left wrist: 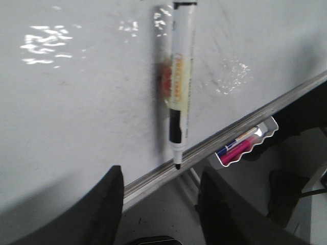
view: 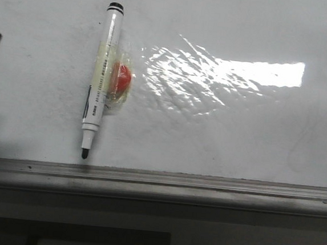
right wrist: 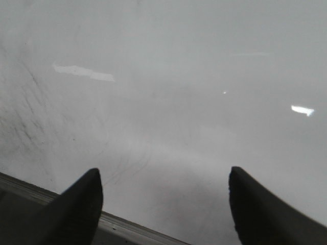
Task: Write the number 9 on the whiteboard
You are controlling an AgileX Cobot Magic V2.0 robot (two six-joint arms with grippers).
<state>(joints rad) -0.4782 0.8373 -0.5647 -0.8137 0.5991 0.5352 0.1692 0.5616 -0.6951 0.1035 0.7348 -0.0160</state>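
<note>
Our left gripper (left wrist: 159, 204) is spread wide, holding nothing; the marker (left wrist: 180, 84) lies ahead of its fingertips on the whiteboard (left wrist: 76, 127), tip at the rail (left wrist: 245, 125). Our right gripper (right wrist: 163, 204) gapes equally empty over bare board. The marker's label print is unreadable. We see no 9.

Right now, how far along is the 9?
Nothing written: the whiteboard shows only glare and faint smudges, no 9. The uncapped marker rests on the board, tip near the bottom rail, held by neither arm. The left claw faces it, open; the right claw is open and empty. Left: grasp the marker, write.
</note>
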